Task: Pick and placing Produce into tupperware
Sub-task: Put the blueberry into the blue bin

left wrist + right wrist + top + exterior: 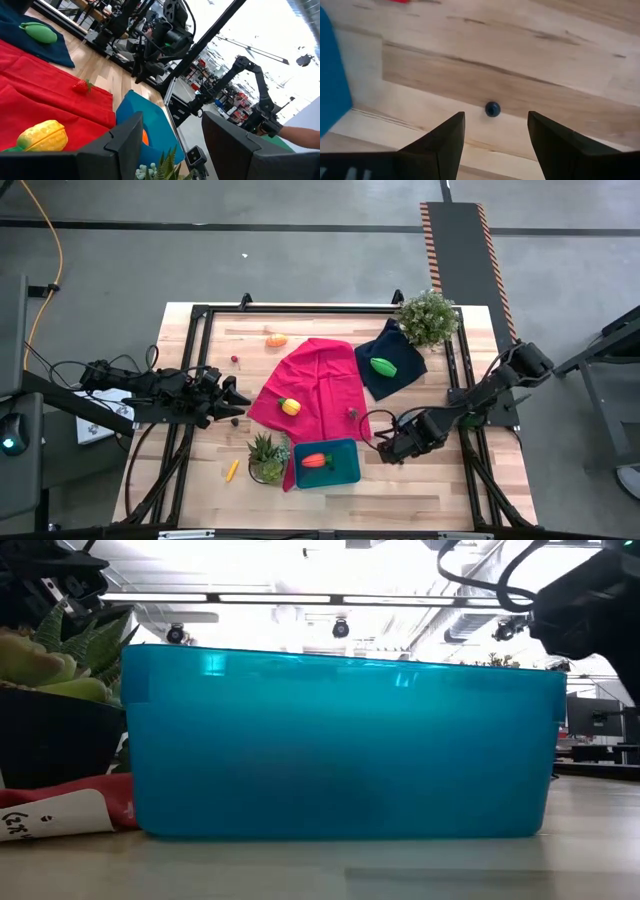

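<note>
The task looks barely begun: only the carrot [314, 461] lies in the tupperware [346, 473], while the green oval [383, 366], the yellow piece [290, 406], the orange piece [276, 340] and the thin yellow stick [232, 470] sit out on the surface [420, 490]. The right hand [493, 131] hovers released over a small blue berry [492, 108] just beside the tupperware. The left hand [170, 135], also released and empty, waits at the red cloth [318, 385].
</note>
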Motion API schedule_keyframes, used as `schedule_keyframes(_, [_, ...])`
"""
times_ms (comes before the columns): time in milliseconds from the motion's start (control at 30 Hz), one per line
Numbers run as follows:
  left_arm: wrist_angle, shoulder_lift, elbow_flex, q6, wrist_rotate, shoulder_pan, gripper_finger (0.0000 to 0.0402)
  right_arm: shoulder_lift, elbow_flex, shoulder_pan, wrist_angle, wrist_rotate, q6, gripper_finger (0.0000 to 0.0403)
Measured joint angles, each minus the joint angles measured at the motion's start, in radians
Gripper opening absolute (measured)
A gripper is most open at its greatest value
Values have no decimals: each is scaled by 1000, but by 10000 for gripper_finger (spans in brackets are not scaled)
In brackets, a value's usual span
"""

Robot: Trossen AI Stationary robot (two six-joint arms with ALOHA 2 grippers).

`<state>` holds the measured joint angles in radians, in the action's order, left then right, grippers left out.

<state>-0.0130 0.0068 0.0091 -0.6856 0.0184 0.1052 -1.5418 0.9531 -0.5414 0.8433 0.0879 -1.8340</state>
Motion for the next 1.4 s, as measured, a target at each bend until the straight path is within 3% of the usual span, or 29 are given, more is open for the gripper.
schedule_keyframes(367, [1, 0, 0, 0, -4, 0, 193, -103, 0, -11, -81, 30, 8, 208])
schedule_keyframes(1133, [1, 0, 0, 0, -4, 0, 193, -177, 0, -11, -130, 78, 7, 207])
schedule_keyframes(1400, [1, 0, 0, 0, -3, 0, 193, -177, 0, -11, -128, 78, 9, 152])
